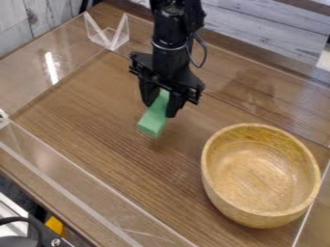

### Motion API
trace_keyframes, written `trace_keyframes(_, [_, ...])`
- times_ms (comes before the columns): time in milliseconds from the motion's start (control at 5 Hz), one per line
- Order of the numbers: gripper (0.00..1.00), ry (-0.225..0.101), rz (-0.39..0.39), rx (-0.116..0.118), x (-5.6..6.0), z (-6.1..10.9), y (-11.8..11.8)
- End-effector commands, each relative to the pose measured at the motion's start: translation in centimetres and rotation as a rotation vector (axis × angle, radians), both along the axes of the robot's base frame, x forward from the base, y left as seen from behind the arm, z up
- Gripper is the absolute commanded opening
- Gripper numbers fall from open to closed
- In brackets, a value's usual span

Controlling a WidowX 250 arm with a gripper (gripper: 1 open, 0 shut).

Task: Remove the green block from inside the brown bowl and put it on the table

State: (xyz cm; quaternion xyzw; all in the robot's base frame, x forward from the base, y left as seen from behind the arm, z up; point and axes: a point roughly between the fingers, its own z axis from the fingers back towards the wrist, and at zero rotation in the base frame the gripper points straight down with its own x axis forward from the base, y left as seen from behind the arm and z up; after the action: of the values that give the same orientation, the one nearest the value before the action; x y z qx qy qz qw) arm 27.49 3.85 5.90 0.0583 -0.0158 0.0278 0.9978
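Note:
The green block (154, 118) hangs tilted from my gripper (164, 98), which is shut on its upper end. The block's lower corner is at or just above the table (91, 96); whether it touches the wood I cannot tell. The black arm comes down from the top of the view, left of the brown bowl (261, 174). The bowl sits at the lower right with nothing inside it, well apart from the block.
Clear acrylic walls (77, 183) run along the table's edges, with a folded acrylic piece (106, 32) at the back left. A light plank surface lies beyond the back wall.

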Motion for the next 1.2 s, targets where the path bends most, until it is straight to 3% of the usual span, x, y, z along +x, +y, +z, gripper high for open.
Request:
trace_keyframes(0, [0.00,-0.033,0.013,0.005,0.30,0.74,0.34])
trace_keyframes(600, [0.00,-0.032,0.030,0.006,0.24,0.46,0.39])
trace_keyframes(800, [1.00,-0.030,0.035,0.007,0.19,0.37,0.41])
trace_keyframes(1000, [1.00,-0.032,0.044,0.005,0.54,0.49,0.63])
